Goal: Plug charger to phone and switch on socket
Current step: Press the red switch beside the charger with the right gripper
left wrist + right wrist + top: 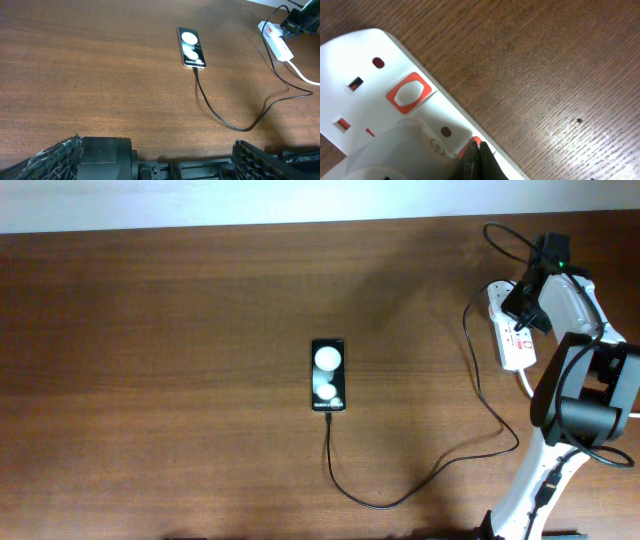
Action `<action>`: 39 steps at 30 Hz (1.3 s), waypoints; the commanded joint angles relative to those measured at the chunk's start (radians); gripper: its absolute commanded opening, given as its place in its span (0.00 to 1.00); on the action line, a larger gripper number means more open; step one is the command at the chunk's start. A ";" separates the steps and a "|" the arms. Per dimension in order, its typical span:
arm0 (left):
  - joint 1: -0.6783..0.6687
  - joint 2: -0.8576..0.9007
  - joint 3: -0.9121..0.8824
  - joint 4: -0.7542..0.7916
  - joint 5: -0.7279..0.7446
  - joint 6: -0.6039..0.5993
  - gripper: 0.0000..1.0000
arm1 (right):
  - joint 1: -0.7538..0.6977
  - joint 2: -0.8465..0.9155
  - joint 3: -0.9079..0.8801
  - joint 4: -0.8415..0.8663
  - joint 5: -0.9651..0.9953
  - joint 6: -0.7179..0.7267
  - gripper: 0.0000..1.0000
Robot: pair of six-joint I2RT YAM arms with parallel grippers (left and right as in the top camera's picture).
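Observation:
The phone (328, 374) lies mid-table with two white circles lit; it also shows in the left wrist view (191, 46). The charger's black cable (420, 485) is plugged into the phone's near end and loops right to the socket (512, 330). Its white plug head (385, 155) sits in the strip. My right gripper (476, 150) is shut, its tips touching a red switch (476, 141) on the socket (365, 75). My left gripper (155, 160) is open and empty, near the table's front edge.
The socket's thick white cord (305, 75) runs off to the right. A second red switch (409, 92) sits further along the strip. The right arm's white body (570, 390) stands at the right edge.

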State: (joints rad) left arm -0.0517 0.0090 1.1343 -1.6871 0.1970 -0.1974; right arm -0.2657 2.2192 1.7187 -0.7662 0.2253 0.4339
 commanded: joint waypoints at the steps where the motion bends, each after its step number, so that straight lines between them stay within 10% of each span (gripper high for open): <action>1: -0.005 -0.002 -0.001 0.000 -0.015 0.012 0.99 | 0.123 0.032 -0.019 -0.016 -0.197 -0.008 0.04; 39: -0.005 -0.002 -0.001 -0.001 -0.014 0.013 0.99 | -0.021 0.073 0.132 -0.103 -0.232 -0.007 0.04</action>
State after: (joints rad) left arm -0.0517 0.0090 1.1343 -1.6875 0.1932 -0.1974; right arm -0.3229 2.2452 1.8500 -0.8341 0.0727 0.4191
